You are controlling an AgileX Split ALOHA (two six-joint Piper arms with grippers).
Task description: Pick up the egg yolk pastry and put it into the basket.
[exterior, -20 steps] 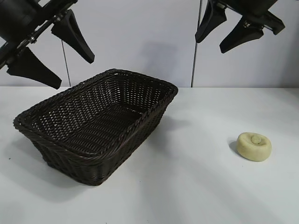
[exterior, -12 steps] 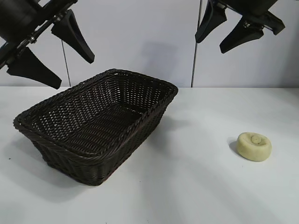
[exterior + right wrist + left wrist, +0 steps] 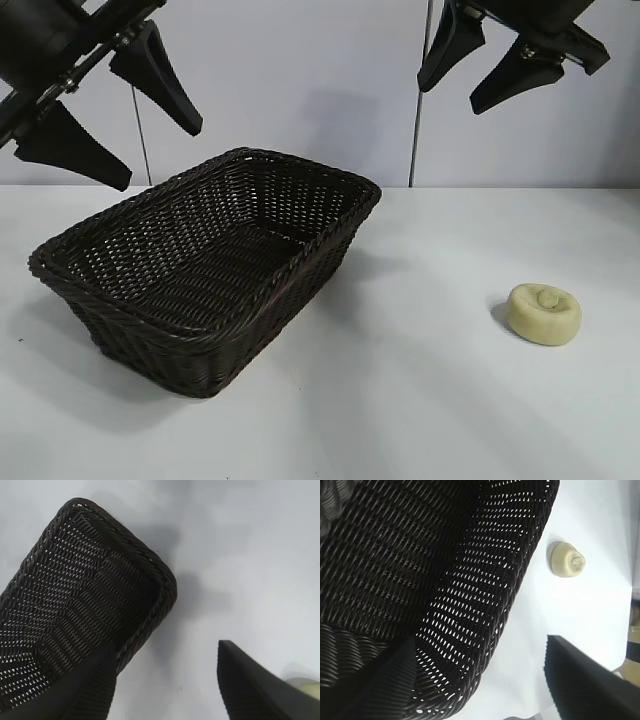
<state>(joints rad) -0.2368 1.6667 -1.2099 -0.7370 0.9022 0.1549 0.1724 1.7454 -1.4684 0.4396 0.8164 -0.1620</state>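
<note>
Right gripper (image 3: 484, 78) open, high above egg yolk pastry (image 3: 543, 313).

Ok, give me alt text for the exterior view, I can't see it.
An egg yolk pastry sits on the white table, apart from an empty dark wicker basket at left. Both open grippers, left and right, hang high above, holding nothing.

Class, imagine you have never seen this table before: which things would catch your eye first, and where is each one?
First the big dark woven basket, empty, on the left half of the white table. Next the small pale egg yolk pastry, alone on the table well to the basket's right. Above, the left hand hangs open over the basket and the right hand hangs open high over the right side.
</note>
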